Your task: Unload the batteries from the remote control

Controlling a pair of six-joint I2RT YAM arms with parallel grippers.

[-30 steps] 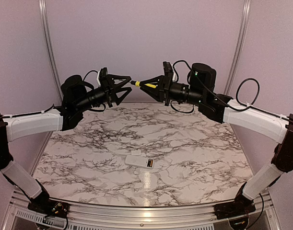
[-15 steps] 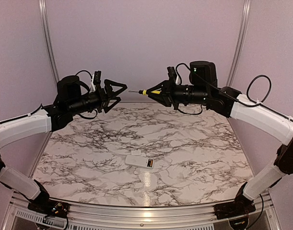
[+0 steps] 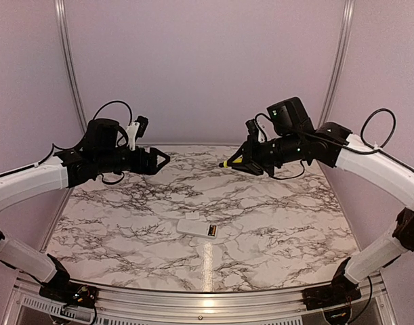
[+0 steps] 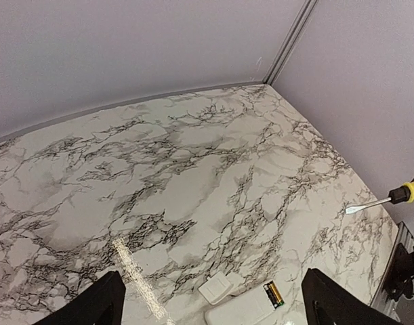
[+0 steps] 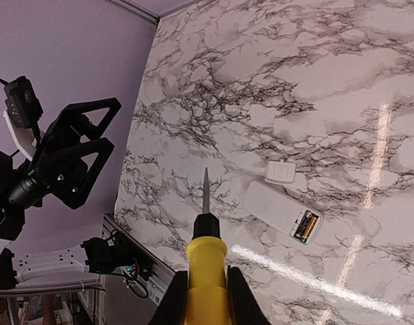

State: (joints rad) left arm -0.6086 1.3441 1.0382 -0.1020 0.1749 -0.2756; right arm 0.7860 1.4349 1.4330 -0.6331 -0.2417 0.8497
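The white remote control lies flat near the table's front middle, with the batteries in the open recess at its right end. It also shows in the left wrist view and the right wrist view, where the batteries are dark with a brassy side. My right gripper is shut on a yellow-handled screwdriver, held high above the table behind and to the right of the remote. My left gripper is open and empty, high at the back left.
A small white battery cover lies on the marble table touching the remote's far side; it also shows in the left wrist view. Purple walls and metal posts enclose the back and sides.
Both grippers have drawn apart and come lower. The right one has swung right with the screwdriver, its tip now pointing down and left. The remote has not moved.
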